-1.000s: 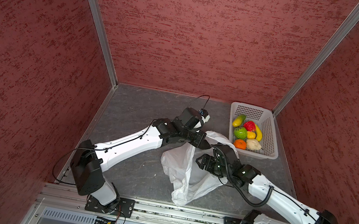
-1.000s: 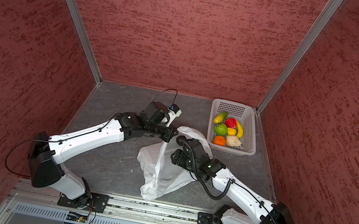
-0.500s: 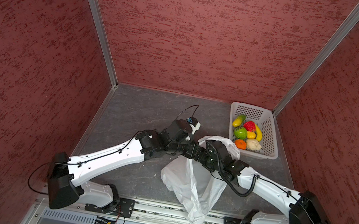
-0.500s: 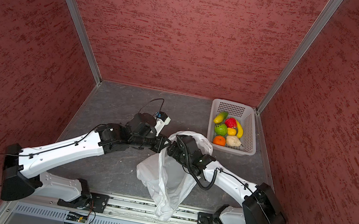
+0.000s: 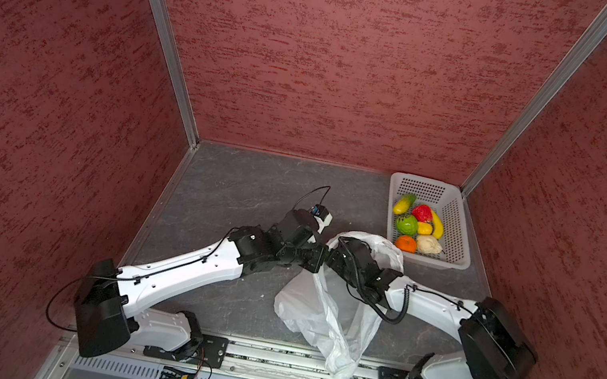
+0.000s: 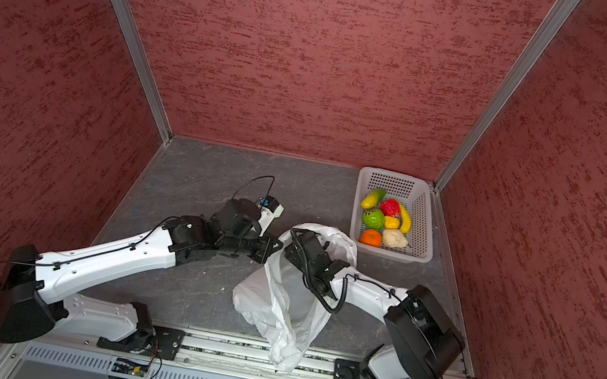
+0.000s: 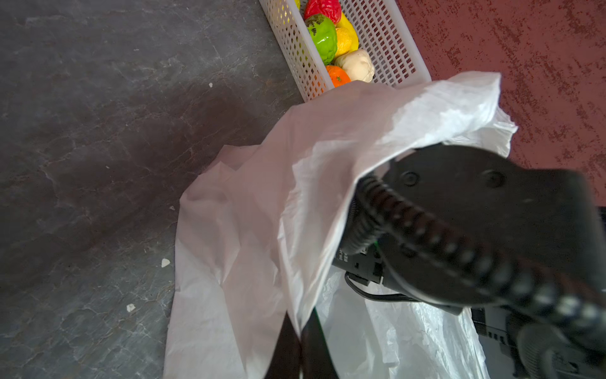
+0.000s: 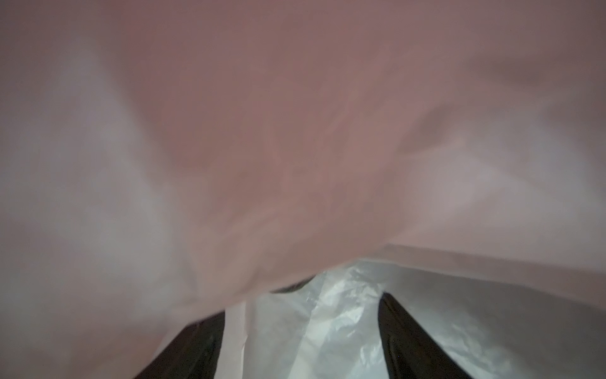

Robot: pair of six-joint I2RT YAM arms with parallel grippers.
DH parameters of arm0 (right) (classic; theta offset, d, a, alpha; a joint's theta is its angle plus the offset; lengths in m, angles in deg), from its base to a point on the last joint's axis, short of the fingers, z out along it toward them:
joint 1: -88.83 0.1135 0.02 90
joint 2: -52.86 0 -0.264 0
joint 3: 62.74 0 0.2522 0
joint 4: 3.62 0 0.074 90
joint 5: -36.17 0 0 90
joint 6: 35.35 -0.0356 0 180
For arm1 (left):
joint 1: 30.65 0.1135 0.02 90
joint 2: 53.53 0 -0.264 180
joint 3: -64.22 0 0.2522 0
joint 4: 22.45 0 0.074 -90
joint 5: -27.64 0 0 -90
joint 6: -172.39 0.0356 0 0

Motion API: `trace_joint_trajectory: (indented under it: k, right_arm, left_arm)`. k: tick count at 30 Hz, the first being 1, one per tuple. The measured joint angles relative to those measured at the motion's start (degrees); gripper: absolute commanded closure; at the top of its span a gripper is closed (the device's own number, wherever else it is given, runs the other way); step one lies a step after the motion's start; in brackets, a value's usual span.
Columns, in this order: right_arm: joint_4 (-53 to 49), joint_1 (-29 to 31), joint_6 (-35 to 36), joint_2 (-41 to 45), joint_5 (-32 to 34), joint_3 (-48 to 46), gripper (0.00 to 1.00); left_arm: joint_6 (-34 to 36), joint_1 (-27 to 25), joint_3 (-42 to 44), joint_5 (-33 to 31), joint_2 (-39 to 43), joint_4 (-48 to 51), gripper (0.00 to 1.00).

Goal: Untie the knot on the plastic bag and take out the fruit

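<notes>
The white plastic bag (image 5: pixel 329 321) (image 6: pixel 284 313) hangs lifted between my two grippers in both top views, its bottom trailing over the front rail. My left gripper (image 5: pixel 323 259) (image 7: pixel 300 331) is shut on a fold of the bag's rim. My right gripper (image 5: pixel 333 255) (image 8: pixel 301 315) is inside the bag's mouth, open, its fingers (image 8: pixel 403 328) apart with loose film between them. The knot does not show. The fruit (image 5: pixel 415 229) (image 7: pixel 323 36), several glossy pieces, lies in the basket.
The white perforated basket (image 5: pixel 459 264) (image 6: pixel 422 258) stands in the back right corner against the red walls. The right arm's wrist and coiled cable (image 7: pixel 459 249) sit close to my left gripper. Small white crumbs (image 7: pixel 165 262) lie on the grey floor.
Both grippers have sunk a little and come together at the bag's mouth. The bag now hangs longer, its bottom swung towards the front rail.
</notes>
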Motion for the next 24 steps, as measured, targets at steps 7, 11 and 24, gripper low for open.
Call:
trace_joint_trajectory:
  k: [7,11,24]
  right_arm:
    - [2.3,0.0,-1.3,-1.6,4.0,0.2,0.26]
    - [6.4,0.0,-1.7,-2.8,4.9,0.2,0.24]
    - [9.3,-0.1,-2.2,-17.3,6.6,9.4,0.31]
  left_arm:
    - [5.7,2.2,-4.5,1.7,-0.5,-1.2,1.0]
    - [8.2,3.7,-4.5,6.1,-0.7,-1.3,1.0]
    - [13.5,6.7,-1.7,15.2,-0.7,3.8,1.0]
